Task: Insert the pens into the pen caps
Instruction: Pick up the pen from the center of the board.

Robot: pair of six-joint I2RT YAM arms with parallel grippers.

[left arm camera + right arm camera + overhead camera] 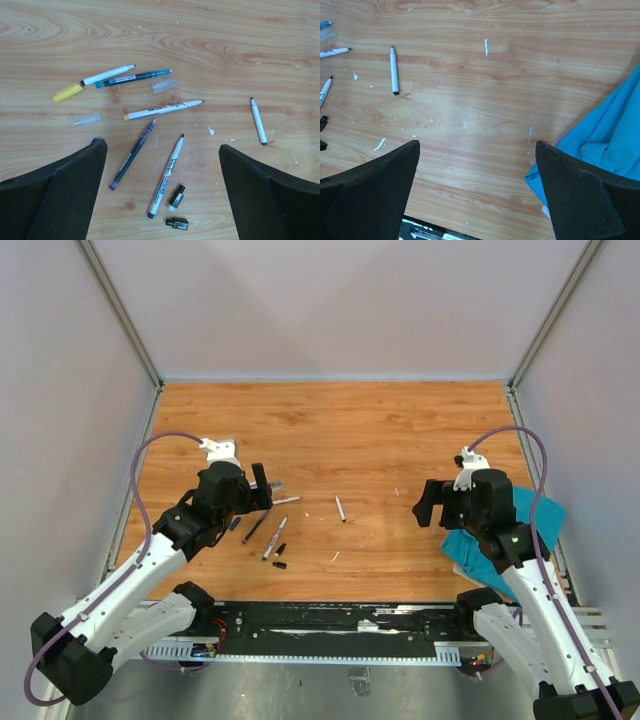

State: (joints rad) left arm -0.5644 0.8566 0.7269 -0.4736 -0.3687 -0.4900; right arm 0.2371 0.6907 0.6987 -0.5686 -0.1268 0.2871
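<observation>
The left gripper (161, 146) hangs over the scattered pens with its fingers (55, 195) spread wide, holding nothing. A purple pen (132, 156) and a white blue-ended pen (166, 176) lie on the wood between the fingers. The black caps (177, 196) sit at 6 o'clock, just beside the white pen's blue end. A lone white pen (258, 121) lies at 3 o'clock, past the right-hand fingertip. The right gripper (477, 145) is also wide apart and empty. In its wrist view the lone pen lies at 10 o'clock and the teal cloth (607, 135) at 3 o'clock.
</observation>
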